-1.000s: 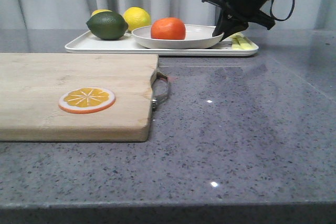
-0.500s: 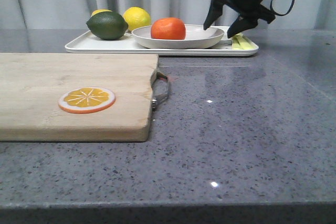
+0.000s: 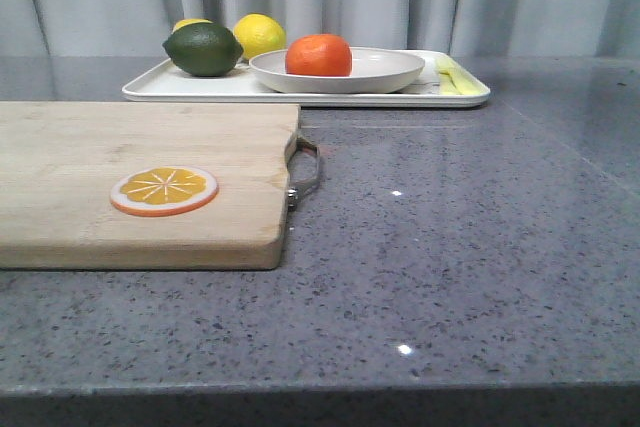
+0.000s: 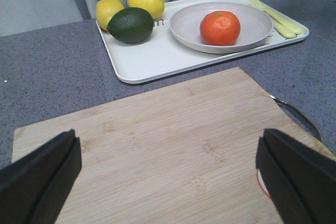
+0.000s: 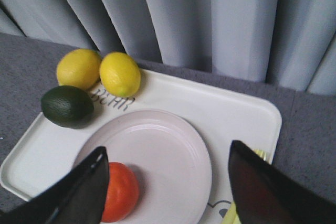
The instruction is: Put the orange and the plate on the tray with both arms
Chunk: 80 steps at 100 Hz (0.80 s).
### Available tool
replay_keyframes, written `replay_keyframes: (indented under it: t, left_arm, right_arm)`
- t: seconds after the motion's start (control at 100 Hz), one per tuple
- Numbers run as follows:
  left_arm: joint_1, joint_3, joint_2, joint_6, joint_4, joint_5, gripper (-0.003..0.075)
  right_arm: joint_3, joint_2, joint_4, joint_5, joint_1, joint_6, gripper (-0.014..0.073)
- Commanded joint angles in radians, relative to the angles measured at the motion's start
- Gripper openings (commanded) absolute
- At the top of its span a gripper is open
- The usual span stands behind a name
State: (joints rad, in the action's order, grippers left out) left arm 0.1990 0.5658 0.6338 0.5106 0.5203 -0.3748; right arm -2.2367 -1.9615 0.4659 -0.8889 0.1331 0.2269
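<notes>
While the front view is showing no arm at all, the white tray [image 3: 300, 90] is lying in the upper middle of the frame, at the far side of the grey stone table [image 3: 470, 247]. The off-white plate [image 3: 385, 72] is sitting on the tray, and the orange [image 3: 318, 55] is resting inside the plate, toward its left part. To the left of the plate, also on the tray, a dark green lime [image 3: 203, 49] is standing in front of two yellow lemons [image 3: 259, 34]. Pale yellow pieces [image 3: 452, 77] are lying at the right end of the tray; I cannot tell what they are.

A wooden cutting board [image 3: 120, 147] is filling the left middle of the frame, with a metal handle [image 3: 306, 169] on its right edge. An orange slice disc [image 3: 165, 190] is lying flat on it.

In the left wrist view, the left gripper [image 4: 168, 177] is hanging over the cutting board with its jaws spread wide and nothing between them. In the right wrist view, the right gripper [image 5: 167, 192] is hanging above the plate and the orange, its jaws also spread wide apart and touching nothing.
</notes>
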Motion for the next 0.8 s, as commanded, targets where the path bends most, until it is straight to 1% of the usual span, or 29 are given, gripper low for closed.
replay_keyframes:
  t: [0.0, 0.11, 0.24, 0.36, 0.41, 0.5, 0.55, 0.79]
  left_arm:
    - [-0.002, 0.026, 0.000, -0.009, 0.015, 0.063, 0.0640]
    - [-0.002, 0.026, 0.000, -0.009, 0.015, 0.063, 0.0640]
    - [-0.002, 0.026, 0.000, -0.009, 0.020, 0.063, 0.0640]
    - [-0.002, 0.026, 0.000, -0.010, 0.024, 0.063, 0.0640]
    - [-0.002, 0.026, 0.000, -0.010, 0.024, 0.063, 0.0640]
    - [-0.002, 0.026, 0.000, -0.012, 0.024, 0.063, 0.0640]
    - [-0.002, 0.026, -0.004, -0.012, 0.024, 0.063, 0.0640]
    - [-0.002, 0.026, -0.032, -0.016, 0.026, 0.071, 0.0640]
  right_arm:
    - [-0.030, 0.132, 0.017, 0.025, -0.006, 0.044, 0.0495]
    - [-0.030, 0.200, 0.015, -0.040, -0.006, 0.060, 0.0489]
    - [0.004, 0.281, 0.016, -0.118, -0.003, 0.080, 0.0441]
    - [0.104, 0.372, 0.016, -0.126, -0.002, 0.109, 0.0421]
    - [0.173, 0.411, 0.016, -0.111, -0.002, 0.127, 0.0421]
    - [0.305, 0.516, 0.016, -0.050, -0.002, 0.158, 0.0421]
    - [0.412, 0.578, 0.016, 0.000, -0.002, 0.175, 0.0421]
    - [0.924, 0.907, 0.016, 0.316, -0.002, 0.231, 0.0421]
